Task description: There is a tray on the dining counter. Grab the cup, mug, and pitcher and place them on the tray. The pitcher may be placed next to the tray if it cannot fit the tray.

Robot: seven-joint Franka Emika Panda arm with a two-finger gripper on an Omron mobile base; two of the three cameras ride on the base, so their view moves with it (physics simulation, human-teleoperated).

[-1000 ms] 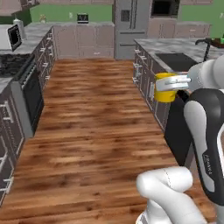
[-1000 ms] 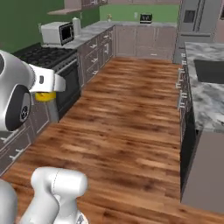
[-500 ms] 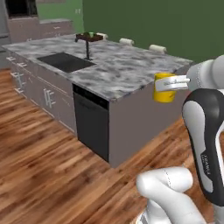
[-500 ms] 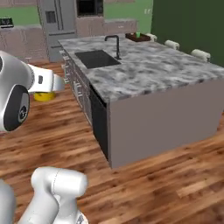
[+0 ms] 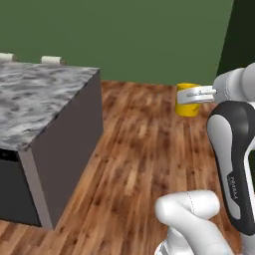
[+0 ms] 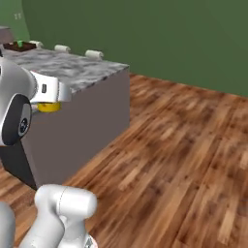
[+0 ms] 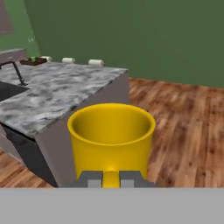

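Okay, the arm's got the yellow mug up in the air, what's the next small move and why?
Probably keep the gripper shut on the mug and carry it toward the dining counter. The jaws pinch the mug's handle, it hangs over the wooden floor, off the counter's corner, and the tray is visible at the counter's far end.

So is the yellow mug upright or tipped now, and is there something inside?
Upright and empty: the yellow mug has its open mouth facing up with a bare yellow inside, held by the gripper.
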